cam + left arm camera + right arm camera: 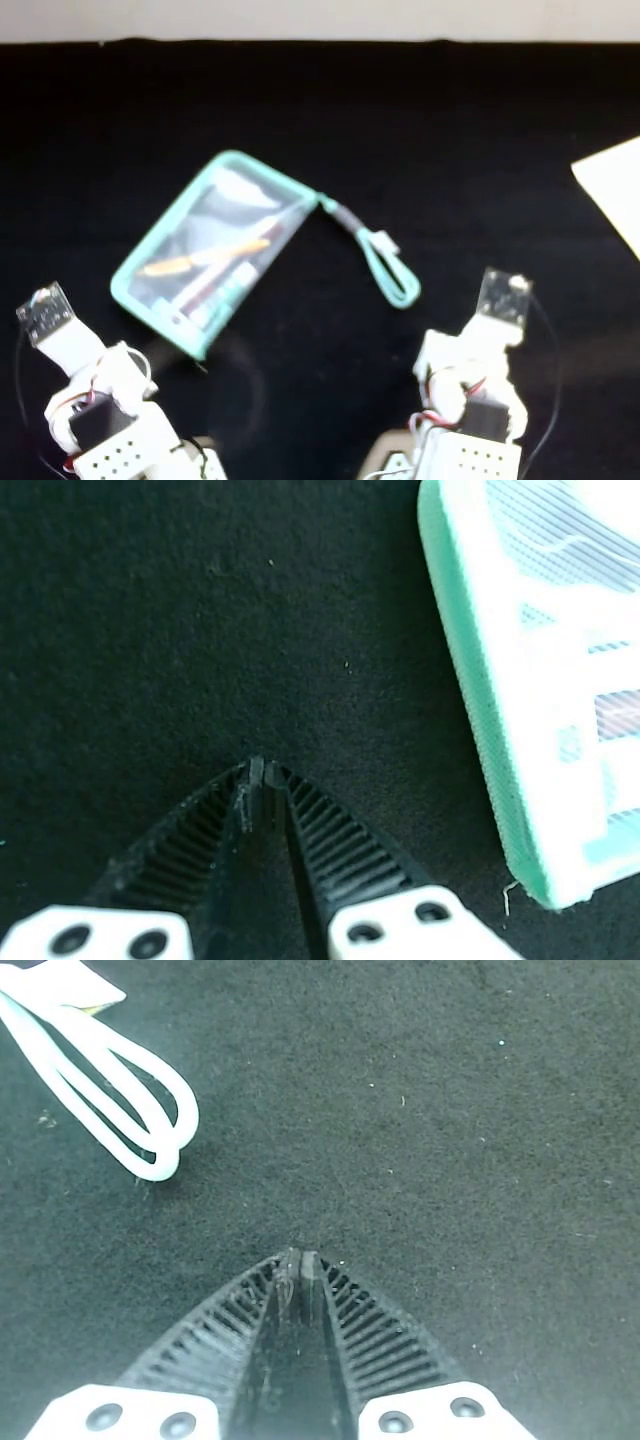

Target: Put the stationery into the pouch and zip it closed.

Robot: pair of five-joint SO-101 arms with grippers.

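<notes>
The green pouch (235,190) lies near the left gripper (257,770) with pens (200,260) inside, and that gripper and the right gripper (300,1258) are both pinched shut on nothing, so I think the job now is to check the zip is pulled all the way.

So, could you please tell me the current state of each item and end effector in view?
pouch: lying flat on the table, stationery inside, zip looks closed but is hard to confirm.
pens: inside the pouch.
strap: loose on the table, not held.
left end effector: shut, empty, beside the pouch.
right end effector: shut, empty, near the strap.
</notes>
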